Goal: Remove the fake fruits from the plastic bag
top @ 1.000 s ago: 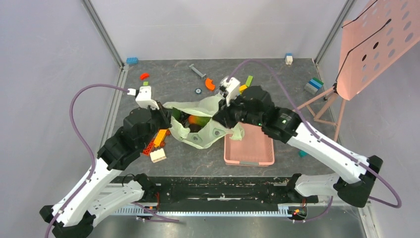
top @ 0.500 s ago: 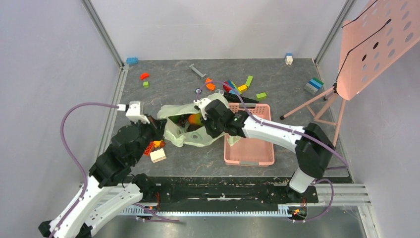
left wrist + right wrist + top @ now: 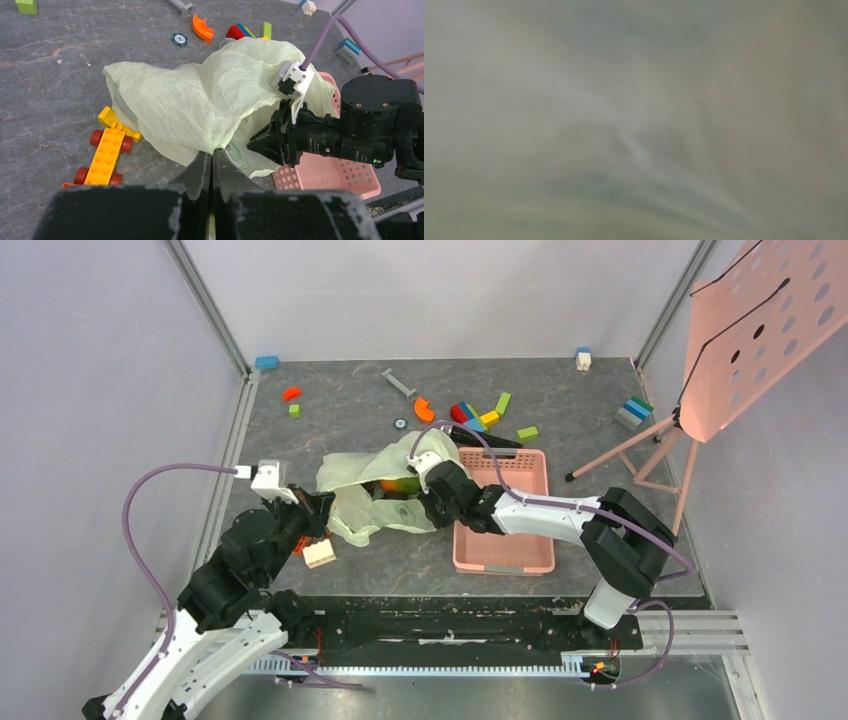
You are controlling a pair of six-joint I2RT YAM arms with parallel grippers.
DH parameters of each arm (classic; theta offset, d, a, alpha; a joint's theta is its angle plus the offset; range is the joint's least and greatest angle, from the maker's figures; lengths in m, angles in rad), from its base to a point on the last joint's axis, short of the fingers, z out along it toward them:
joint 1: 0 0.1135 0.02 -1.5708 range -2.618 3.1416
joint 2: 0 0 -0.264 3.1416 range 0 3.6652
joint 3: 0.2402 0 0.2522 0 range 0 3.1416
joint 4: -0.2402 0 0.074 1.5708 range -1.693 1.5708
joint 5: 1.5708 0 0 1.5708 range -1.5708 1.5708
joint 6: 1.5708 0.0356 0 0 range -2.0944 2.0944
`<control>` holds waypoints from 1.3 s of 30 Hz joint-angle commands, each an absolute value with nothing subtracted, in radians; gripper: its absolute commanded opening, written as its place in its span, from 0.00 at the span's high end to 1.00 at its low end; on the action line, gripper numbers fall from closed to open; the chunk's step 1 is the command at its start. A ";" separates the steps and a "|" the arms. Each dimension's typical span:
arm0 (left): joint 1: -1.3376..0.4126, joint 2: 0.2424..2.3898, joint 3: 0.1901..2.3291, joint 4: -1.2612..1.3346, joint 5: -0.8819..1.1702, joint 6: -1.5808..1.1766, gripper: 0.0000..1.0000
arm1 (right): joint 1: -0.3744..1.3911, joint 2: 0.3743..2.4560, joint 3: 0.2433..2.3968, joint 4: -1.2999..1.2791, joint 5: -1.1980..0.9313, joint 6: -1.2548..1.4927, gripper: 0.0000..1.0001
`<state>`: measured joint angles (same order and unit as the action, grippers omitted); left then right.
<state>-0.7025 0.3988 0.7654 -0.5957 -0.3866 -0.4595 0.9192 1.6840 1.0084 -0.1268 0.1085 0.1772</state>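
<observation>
The pale green plastic bag (image 3: 365, 480) lies crumpled at the middle of the table, and in the left wrist view the plastic bag (image 3: 200, 100) billows up in front of me. My left gripper (image 3: 214, 152) is shut on a pinched fold of its left edge. An orange-green mango (image 3: 398, 483) shows through the bag's mouth; the other fake fruits are hidden. My right gripper (image 3: 260, 142) pokes into the bag from the right, its fingertips buried in plastic. The right wrist view is a grey-green blur of bag film.
A pink perforated basket (image 3: 505, 530) sits right of the bag, under my right forearm. An orange-yellow toy car (image 3: 107, 152) and a white block (image 3: 318, 553) lie left of the bag. Loose blocks (image 3: 480, 415) lie behind it. A pink stand (image 3: 760, 325) leans at the far right.
My left gripper pulled the bag's edge back toward the near left. My right gripper dropped from above the bag's far side into its mouth, and the bag has folded partly over the mango.
</observation>
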 commanded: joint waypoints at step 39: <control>-0.700 0.374 0.701 -0.583 -0.291 -0.524 0.97 | 0.958 1.868 1.375 -0.092 0.100 -0.719 0.34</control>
